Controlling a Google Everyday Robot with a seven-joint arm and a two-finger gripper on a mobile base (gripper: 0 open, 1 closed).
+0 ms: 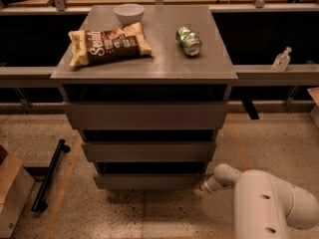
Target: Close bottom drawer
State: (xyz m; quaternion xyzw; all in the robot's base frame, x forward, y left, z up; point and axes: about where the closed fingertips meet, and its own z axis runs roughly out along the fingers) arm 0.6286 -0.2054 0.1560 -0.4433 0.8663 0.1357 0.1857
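Observation:
The grey-brown cabinet [144, 73] has three stacked drawers. The bottom drawer [147, 181] has a flat handleless front and stands out a little beyond the middle drawer [148, 151] above it. A dark gap shows above each front. My white arm comes in from the lower right. My gripper [203, 188] is low at the right end of the bottom drawer's front, touching or very near its corner.
On the cabinet top lie a brown snack bag [107, 44], a white bowl [128, 13] and a green can [189, 41] on its side. A black bar [49, 174] and a cardboard box [12, 195] are on the floor at left. A clear bottle [281, 59] stands on the right ledge.

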